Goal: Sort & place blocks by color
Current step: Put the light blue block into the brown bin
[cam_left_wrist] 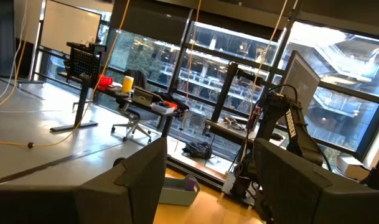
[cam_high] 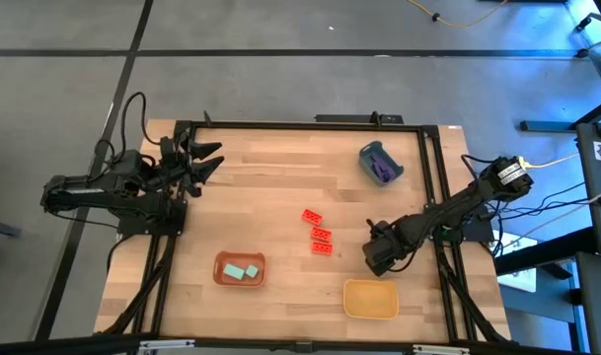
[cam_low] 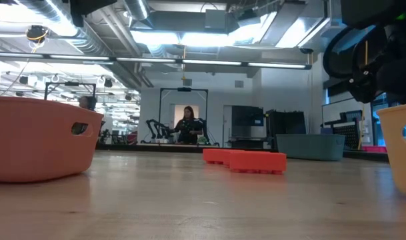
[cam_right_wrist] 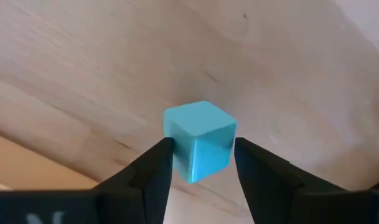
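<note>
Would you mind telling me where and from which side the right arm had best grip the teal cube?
Grip the teal cube by its two flat opposite side faces, coming straight down from above. The right gripper is already placed so, its jaws flanking those faces, a cube corner pointing out between them.

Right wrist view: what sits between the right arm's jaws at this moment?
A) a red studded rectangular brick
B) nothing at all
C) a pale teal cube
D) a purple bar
C. The right wrist view shows a pale teal cube between the right gripper's two dark jaws, above the bare wooden table; the three red studded bricks lie apart at the table's middle in the high view.
</note>
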Controlling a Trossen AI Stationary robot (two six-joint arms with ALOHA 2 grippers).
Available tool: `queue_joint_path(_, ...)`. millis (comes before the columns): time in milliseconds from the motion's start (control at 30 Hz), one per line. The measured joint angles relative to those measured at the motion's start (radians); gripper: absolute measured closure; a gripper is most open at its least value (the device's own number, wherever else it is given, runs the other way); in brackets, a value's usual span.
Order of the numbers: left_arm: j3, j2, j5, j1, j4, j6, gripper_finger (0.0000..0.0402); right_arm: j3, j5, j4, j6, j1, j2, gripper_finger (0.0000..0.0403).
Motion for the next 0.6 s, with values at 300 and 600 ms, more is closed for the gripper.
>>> queue_joint_path(300,0.0,0.0,0.0,0.0,0.0,0.0,0.017,0.0,0.007,-0.017,0.0,0.0,-0.006,0.0227)
queue_joint_path(600,0.0,0.0,0.0,0.0,0.0,0.0,0.017,-0.05,-0.037,0.026,0.026,-0.005,-0.006,0.0227)
